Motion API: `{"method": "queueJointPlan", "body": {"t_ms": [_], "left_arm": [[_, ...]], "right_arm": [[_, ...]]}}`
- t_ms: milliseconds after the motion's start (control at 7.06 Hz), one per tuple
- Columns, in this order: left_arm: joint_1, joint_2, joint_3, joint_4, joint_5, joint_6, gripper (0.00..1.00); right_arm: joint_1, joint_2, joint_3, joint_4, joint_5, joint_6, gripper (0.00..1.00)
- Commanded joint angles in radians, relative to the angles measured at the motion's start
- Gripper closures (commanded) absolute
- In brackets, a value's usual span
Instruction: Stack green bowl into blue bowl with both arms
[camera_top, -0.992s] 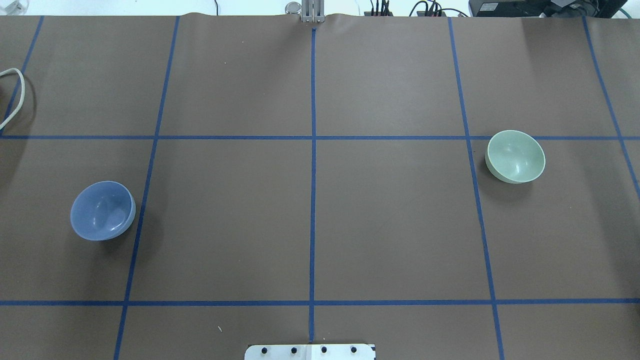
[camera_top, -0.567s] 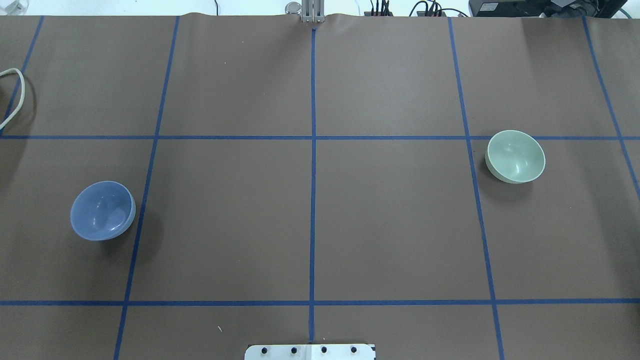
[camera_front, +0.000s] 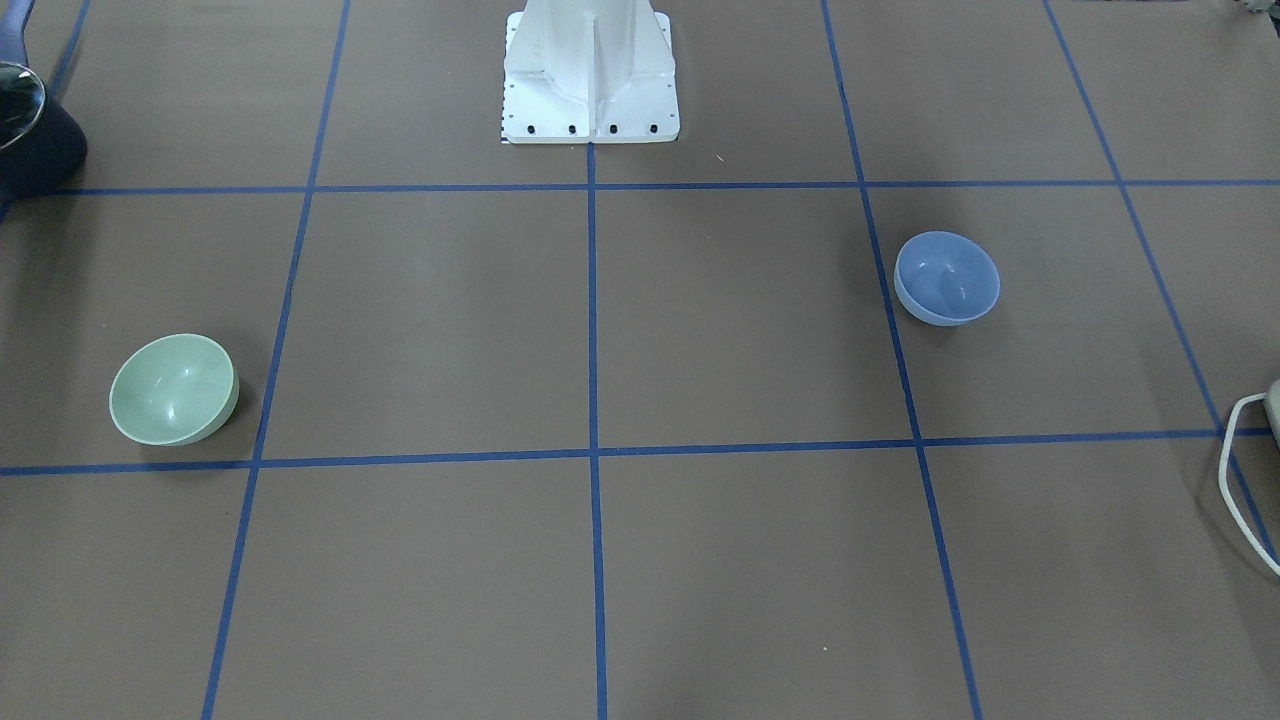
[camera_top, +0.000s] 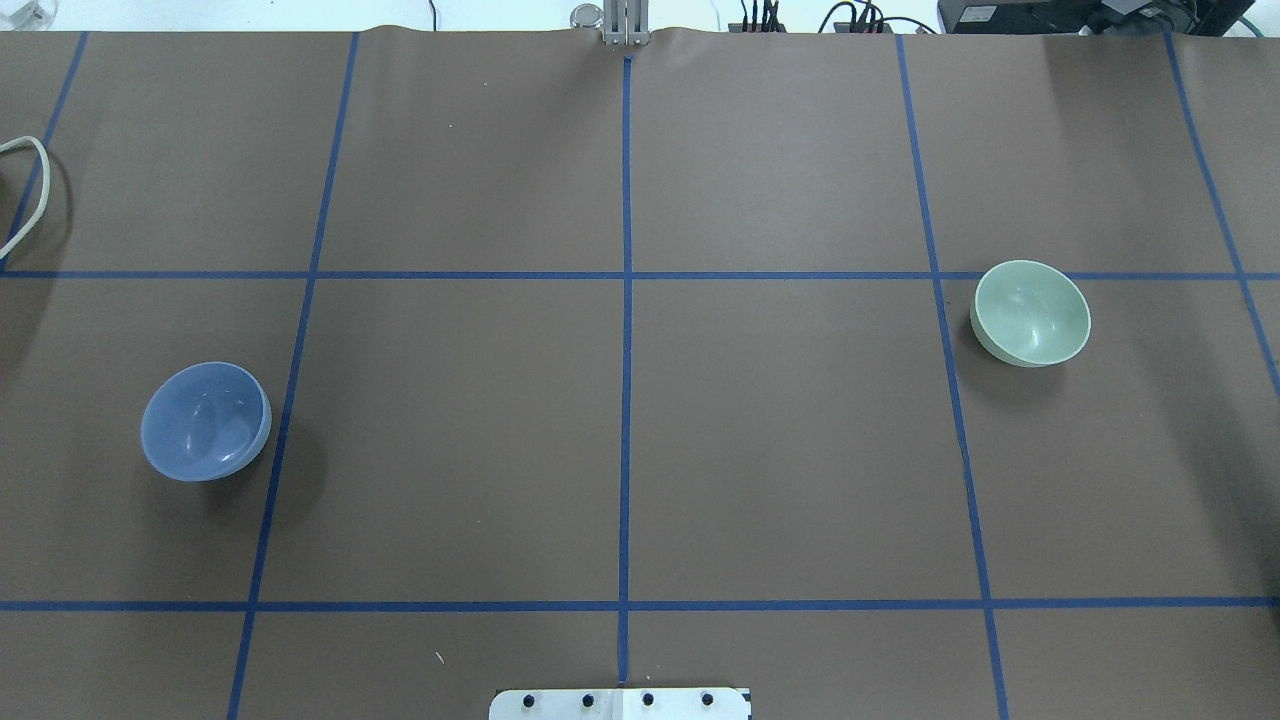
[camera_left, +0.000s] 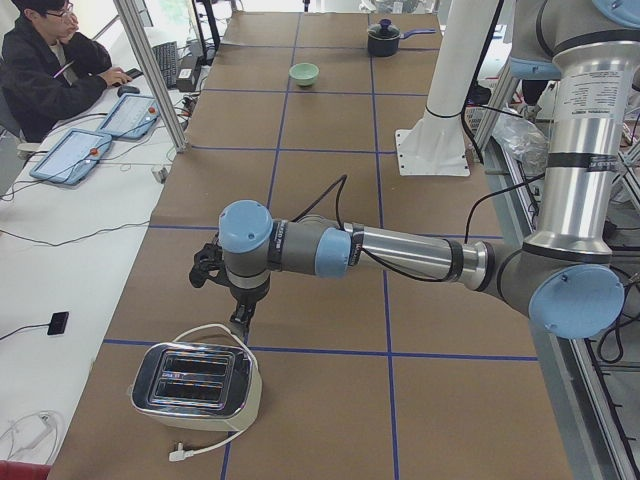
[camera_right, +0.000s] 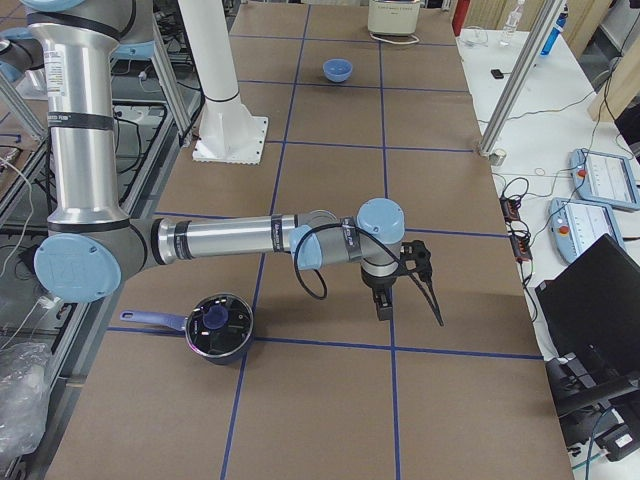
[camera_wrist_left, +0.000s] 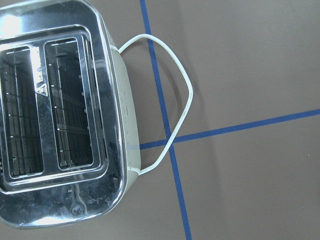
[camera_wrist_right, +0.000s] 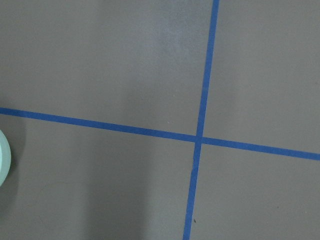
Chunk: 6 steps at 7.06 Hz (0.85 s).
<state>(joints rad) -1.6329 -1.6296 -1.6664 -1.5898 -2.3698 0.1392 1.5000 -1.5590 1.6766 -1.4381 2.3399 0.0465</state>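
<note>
Far out on the robot's-left side of the white pedestal base (camera_front: 590, 70), a chrome toaster (camera_left: 195, 390) appears in the exterior left and left wrist views. Its two slots hold wire grids, and its white cord (camera_wrist_left: 175, 100) loops across the blue tape. The left arm (camera_left: 400, 255) reaches toward it and the left gripper (camera_left: 238, 312) hangs just above the toaster's edge. Only that side view shows the gripper, so I cannot tell how its jaws stand, though they are empty. The blue bowl (camera_top: 206, 421) sits upright on the same side of the base, a little forward of it, its inside plain gloss. The green bowl (camera_top: 1030, 313) sits upright on the base's other side, farther forward and well apart from the blue one. The right wrist view cuts it to a sliver at the frame's edge. Farther out from the base, only the exterior right view shows the right arm (camera_right: 230, 240) and the right gripper (camera_right: 383, 297) over the table, and how far it is open cannot be judged either. Beside that arm stands a dark saucepan (camera_right: 215, 325) under a glass lid, its contents hard to make out.
</note>
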Motion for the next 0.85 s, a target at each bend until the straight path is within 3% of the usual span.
{"method": "queueJointPlan", "body": {"t_ms": [0, 283, 709], "left_arm": [[0.046, 0.014, -0.001, -0.166, 0.001, -0.028, 0.01], [0.216, 0.019, -0.056, -0.220, 0.001, -0.226, 0.01], [0.448, 0.080, -0.055, -0.496, 0.007, -0.600, 0.01]], "right_arm": [[-0.020, 0.014, 0.008, 0.011, 0.002, 0.001, 0.00], [-0.053, 0.036, 0.037, 0.011, 0.004, 0.016, 0.00], [-0.128, 0.077, 0.040, 0.022, 0.001, 0.104, 0.00]]}}
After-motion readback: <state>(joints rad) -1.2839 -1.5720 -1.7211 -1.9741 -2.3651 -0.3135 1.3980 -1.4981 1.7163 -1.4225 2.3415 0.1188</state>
